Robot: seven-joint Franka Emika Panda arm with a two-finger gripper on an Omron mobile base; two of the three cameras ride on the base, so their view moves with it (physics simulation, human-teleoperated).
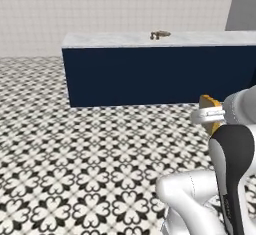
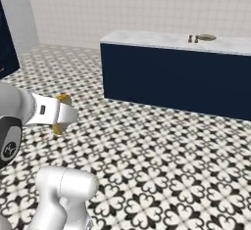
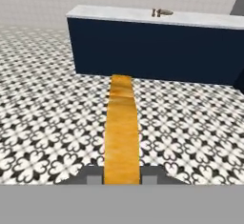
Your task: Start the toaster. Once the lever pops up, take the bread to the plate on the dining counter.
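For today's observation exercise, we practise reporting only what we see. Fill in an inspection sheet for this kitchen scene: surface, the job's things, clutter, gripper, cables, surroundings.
Surface: dining counter, white-grey marble top over a dark navy base, standing across the floor from the robot.
Job's things: bread, golden-brown slice held edge-on in the gripper; plate near the middle of the counter top.
Clutter: two small brown shakers beside the plate.
Gripper: gripper shut on the bread, carried above the floor, short of the counter.
Cables: nothing seen.
Surroundings: black-and-white patterned floor; pale tiled wall behind the counter.
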